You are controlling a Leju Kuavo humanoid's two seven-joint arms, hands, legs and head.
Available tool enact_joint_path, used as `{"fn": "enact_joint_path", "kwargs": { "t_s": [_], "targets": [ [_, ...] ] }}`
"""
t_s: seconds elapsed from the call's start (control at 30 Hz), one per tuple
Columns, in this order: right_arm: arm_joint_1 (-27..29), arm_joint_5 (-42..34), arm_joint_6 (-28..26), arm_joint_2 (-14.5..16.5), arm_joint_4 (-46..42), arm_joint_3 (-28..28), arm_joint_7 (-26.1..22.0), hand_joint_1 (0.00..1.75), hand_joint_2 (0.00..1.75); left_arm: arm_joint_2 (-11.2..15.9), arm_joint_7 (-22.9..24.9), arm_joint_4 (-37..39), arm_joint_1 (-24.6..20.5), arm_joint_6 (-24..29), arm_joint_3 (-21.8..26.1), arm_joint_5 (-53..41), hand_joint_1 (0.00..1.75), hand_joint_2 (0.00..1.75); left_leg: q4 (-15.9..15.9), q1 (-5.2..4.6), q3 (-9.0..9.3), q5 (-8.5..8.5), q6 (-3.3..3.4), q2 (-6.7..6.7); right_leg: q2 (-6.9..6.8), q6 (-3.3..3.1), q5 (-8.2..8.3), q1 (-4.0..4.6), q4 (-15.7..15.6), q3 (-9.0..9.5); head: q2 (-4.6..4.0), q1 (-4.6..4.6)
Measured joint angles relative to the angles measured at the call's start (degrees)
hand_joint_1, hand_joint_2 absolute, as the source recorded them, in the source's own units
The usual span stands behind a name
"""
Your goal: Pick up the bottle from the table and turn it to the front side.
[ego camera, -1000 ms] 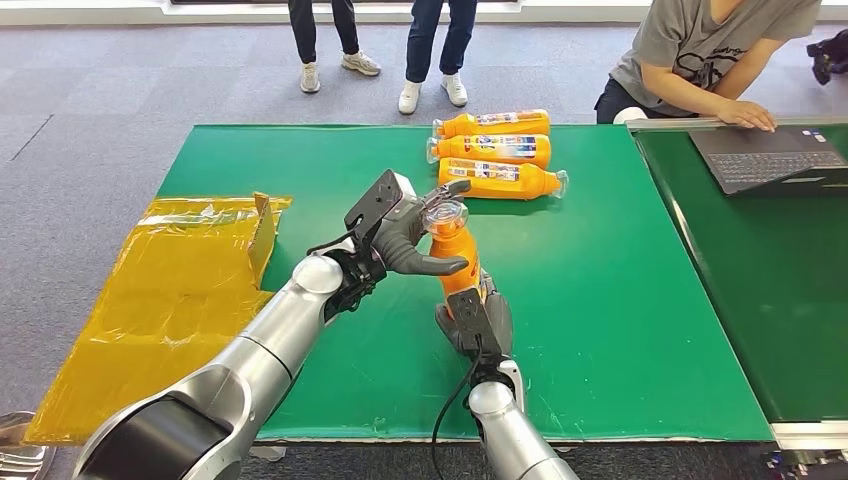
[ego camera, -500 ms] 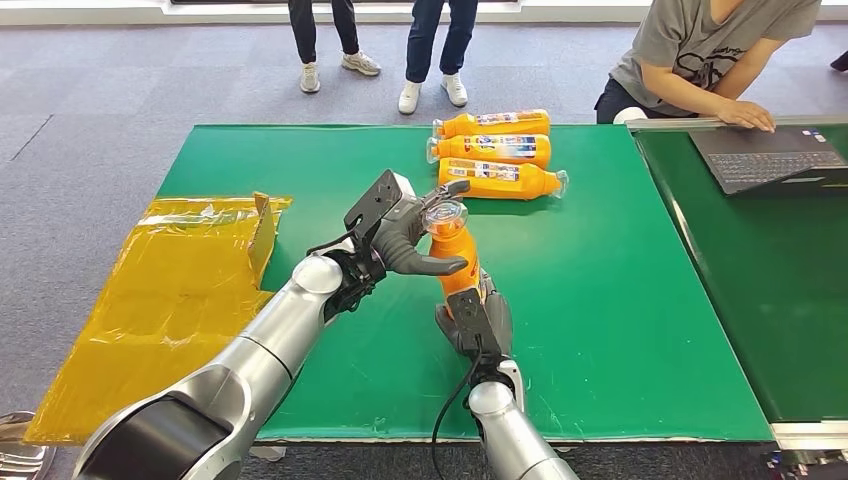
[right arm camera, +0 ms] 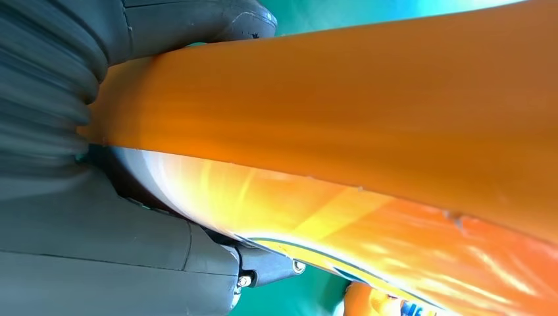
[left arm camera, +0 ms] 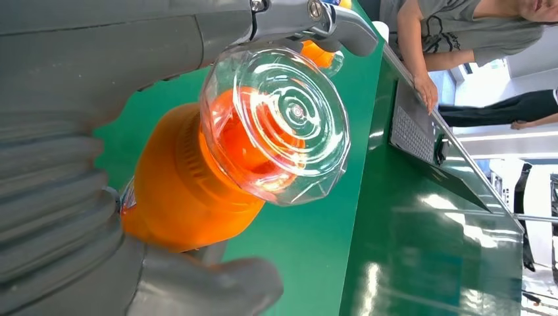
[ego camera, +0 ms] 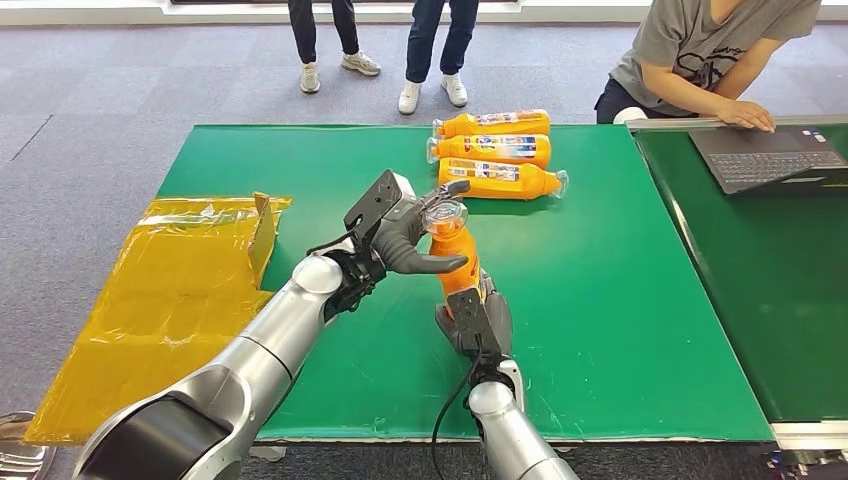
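A: Bottle first, in the head view: it stands nearly upright over the green table, tilted a little, on the near side of the three spare bottles that lie flat at the far edge.

B: Who has it?

A: Only the right hand. The right hand grasps its lower body from below, and the left hand is held open beside the neck and clear cap. Whether its base touches the table I cannot tell; the right hand hides it.

B: And the left wrist view?

A: Close on the clear cap, seen nearly end-on, with the orange shoulder behind it. The thumb sits on one side of the neck and a finger on the other, but that hand is still open, not yet closed on the bottle. A laptop sits on the next table beyond, with a seated person at it.

B: Right wrist view?

A: The orange body pressed against the palm, thumb and fingers clasped about it, and an edge of the label showing low down.

B: So which step?

A: I judge the pickup done and the turning in hand. Next, the left hand must close on the bottle's upper part to twist it about its long axis until the label faces forward.
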Motion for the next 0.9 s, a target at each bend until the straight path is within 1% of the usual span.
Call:
{"fn": "enact_joint_path", "kwargs": {
  "t_s": [0.17, 0.9],
  "targets": [
    [-0.32, 0.67, 0.42, 0.08, 0.03, -0.01, -0.02, 1.75, 1.75, 0.62, -0.64, -0.21, 1.48, 2.21, 0.01, -0.19, 1.75, 1.75, 0.0, 0.0, -0.02, 0.01, 0.0, -0.02, -0.04, 0.0, 0.0, 0.01, 0.0, -0.02, 0.0, -0.02],
    [-0.32, 0.76, 0.42, 0.37, 0.27, -0.01, -0.16, 1.75, 1.75, 1.03, -0.8, -0.76, 2.05, 2.52, 0.01, -0.13, 1.75, 1.75, 0.0, 0.0, -0.07, 0.02, 0.01, -0.06, -0.1, 0.0, 0.0, 0.0, 0.0, -0.02, 0.0, 0.0]
  ]
}}
